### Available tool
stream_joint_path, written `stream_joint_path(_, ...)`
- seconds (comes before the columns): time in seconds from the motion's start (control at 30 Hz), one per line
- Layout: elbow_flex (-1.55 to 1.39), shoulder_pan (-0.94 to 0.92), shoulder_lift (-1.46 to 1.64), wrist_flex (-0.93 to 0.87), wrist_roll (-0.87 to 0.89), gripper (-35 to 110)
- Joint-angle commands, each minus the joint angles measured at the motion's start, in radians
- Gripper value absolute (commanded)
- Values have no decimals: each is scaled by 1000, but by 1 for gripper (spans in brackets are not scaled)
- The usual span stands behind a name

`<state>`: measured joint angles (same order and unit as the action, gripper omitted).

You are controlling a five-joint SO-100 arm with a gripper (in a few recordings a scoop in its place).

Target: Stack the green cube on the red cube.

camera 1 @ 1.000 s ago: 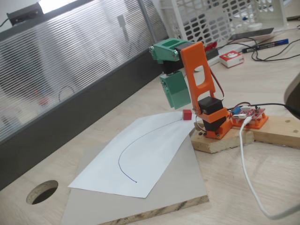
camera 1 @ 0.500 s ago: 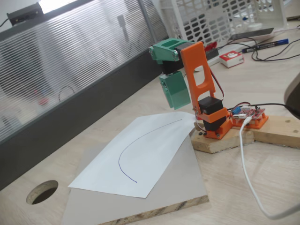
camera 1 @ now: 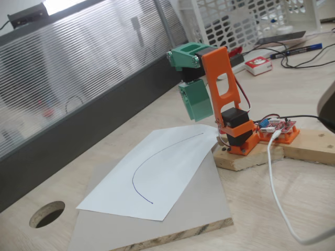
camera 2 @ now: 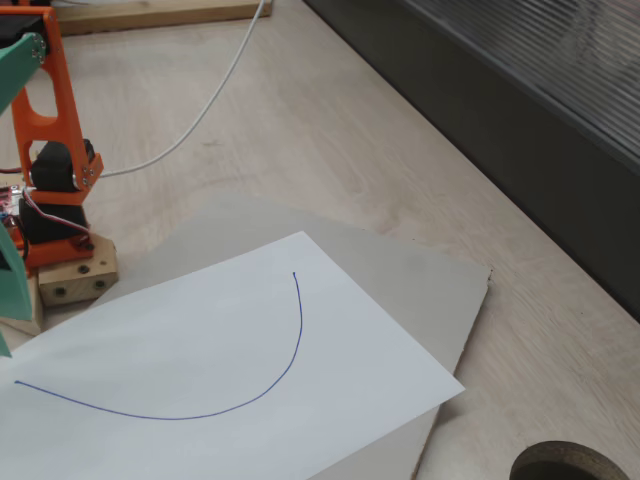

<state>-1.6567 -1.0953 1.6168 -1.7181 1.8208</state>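
The orange arm [camera 1: 222, 78] stands folded over its wooden base [camera 1: 246, 157], at the far corner of the white paper [camera 1: 157, 175]. My green gripper [camera 1: 198, 117] hangs pointing down at the table just beyond that corner. Its jaws are part open with nothing between them. A sliver of the green gripper [camera 2: 12, 300] also shows at the left edge of the other fixed view. The green cube and the red cube are out of view in both fixed views.
The paper bears a blue curved line [camera 2: 290, 350] and lies on a grey board [camera 1: 204, 209]. A round hole [camera 1: 47, 214] is cut in the table at the front left. A red circuit board [camera 1: 280, 127] and white cable [camera 1: 277, 193] sit beside the base. A white basket [camera 1: 246, 21] and red-and-white box [camera 1: 258, 65] stand behind.
The red cube that lay on the paper's far corner beside the arm one second ago is gone from view. The arm has not moved.
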Motion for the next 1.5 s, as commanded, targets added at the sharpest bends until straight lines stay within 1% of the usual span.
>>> stream_joint_path(0.0, -14, -3, 41, -21, 5, 30)
stream_joint_path(1.47, -14, -3, 54, -12, 3, 30)
